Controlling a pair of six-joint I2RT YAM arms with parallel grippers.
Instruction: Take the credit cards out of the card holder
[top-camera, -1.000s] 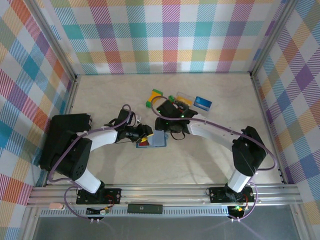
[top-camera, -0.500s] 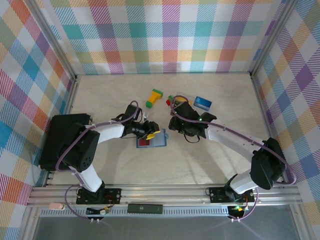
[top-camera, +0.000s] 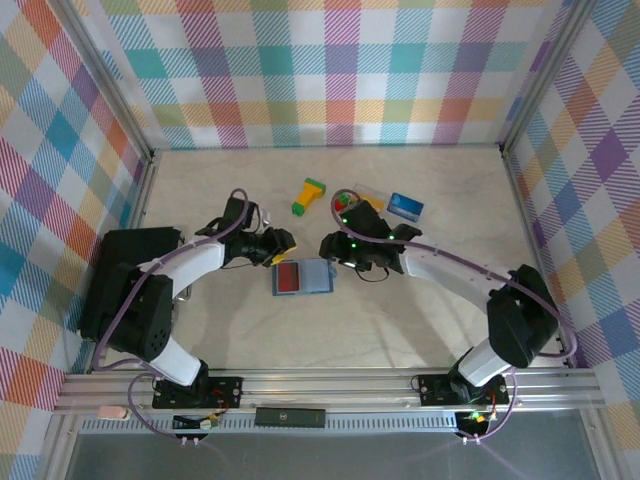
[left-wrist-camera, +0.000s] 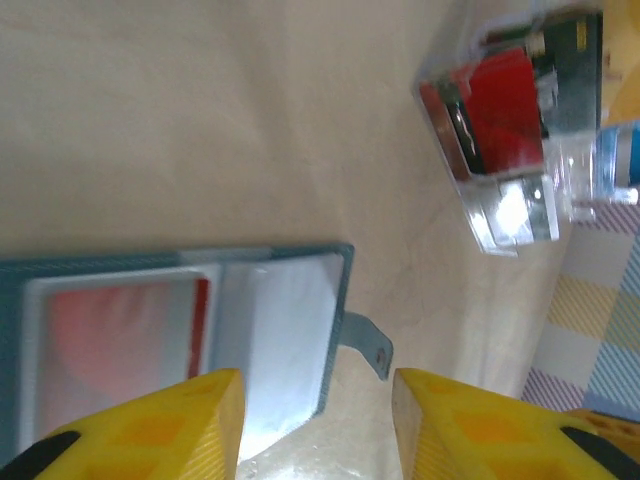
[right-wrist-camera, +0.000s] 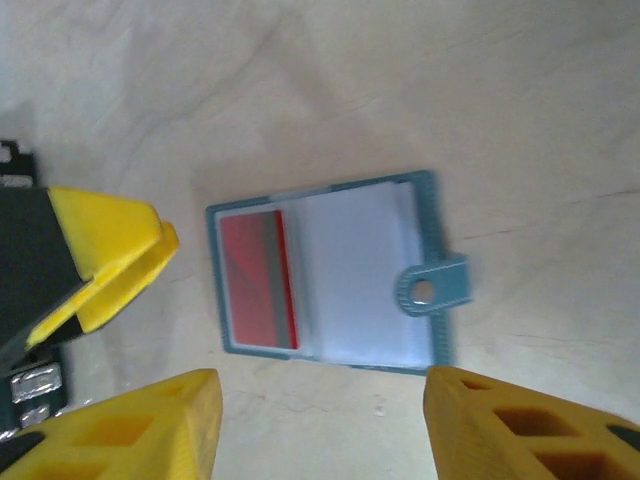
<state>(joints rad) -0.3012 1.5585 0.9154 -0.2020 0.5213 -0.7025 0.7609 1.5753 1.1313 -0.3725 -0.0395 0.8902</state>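
The left gripper (left-wrist-camera: 318, 405) held its yellow fingers (left-wrist-camera: 170, 425) apart over the open card holder (left-wrist-camera: 280, 320) on the tabletop (left-wrist-camera: 200, 120); a red card (left-wrist-camera: 120, 330) lay in its clear pocket.

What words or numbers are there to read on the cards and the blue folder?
No text here can be read.
Red card in the card holder: no print shows on it.
Blue card: any print is too small to read.
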